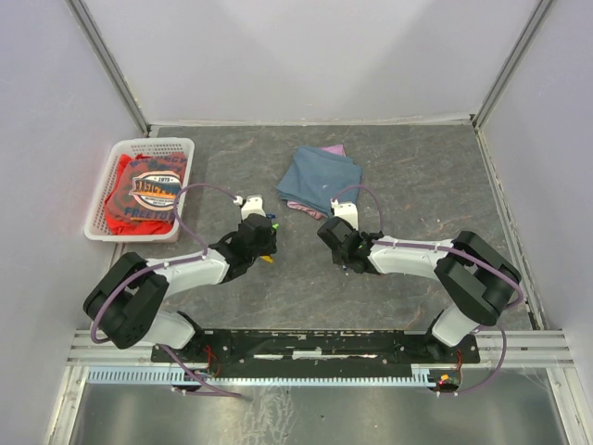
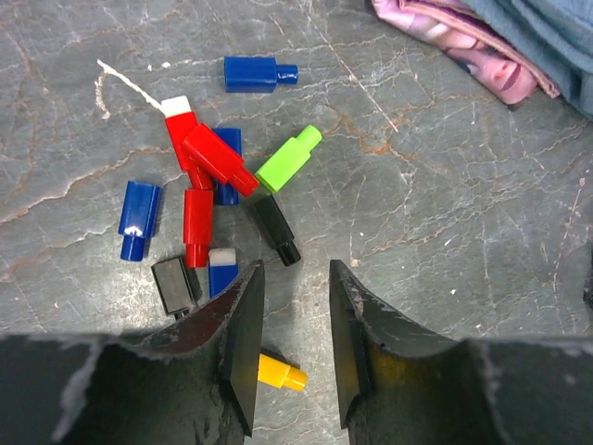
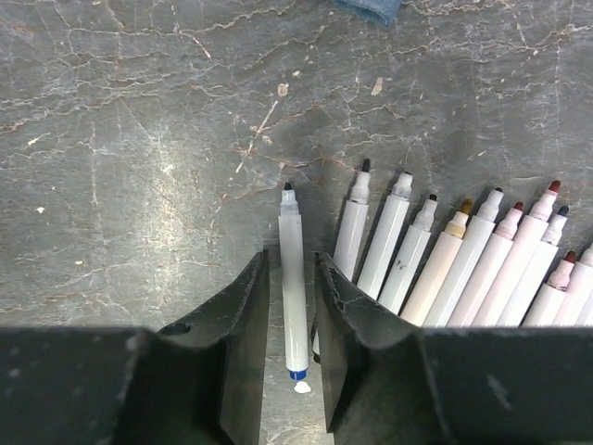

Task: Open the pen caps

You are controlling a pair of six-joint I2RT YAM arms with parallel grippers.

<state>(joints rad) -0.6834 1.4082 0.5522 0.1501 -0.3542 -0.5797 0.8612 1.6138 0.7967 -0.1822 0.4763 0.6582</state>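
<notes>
Across the whole top view spreads the table (image 1: 417,241), a grey stone-like sheet with pale veins and brown scratches. At its upper left stands a white plastic basket (image 1: 96,199) with lattice walls, and a red printed garment (image 1: 125,211) lies folded inside. Near the upper middle a soft blue cloth (image 1: 320,176) lies over a pink cloth (image 1: 334,149). Both claws have thick, black, rough-edged fingers. The right claw (image 3: 289,261) is a little open. One single pen (image 3: 294,297), white with a black tip and a blue end, lies flat on the table between its fingers, with a thin gap on each side, so it is not gripped. Just beside it, at the lower right of the right wrist view, the other pens (image 3: 463,264) lie close together like a fan, thin matte white barrels with bare dark, brown and red tips. The left claw (image 2: 295,271) is also open and holds nothing. A yellow cap (image 2: 281,374) lies loose on the table, partly hidden behind one of its fingers. The remaining pen caps (image 2: 208,181), glossy stepped plastic pieces in red, blue, green and black, make a loose heap in the left half of the left wrist view.
</notes>
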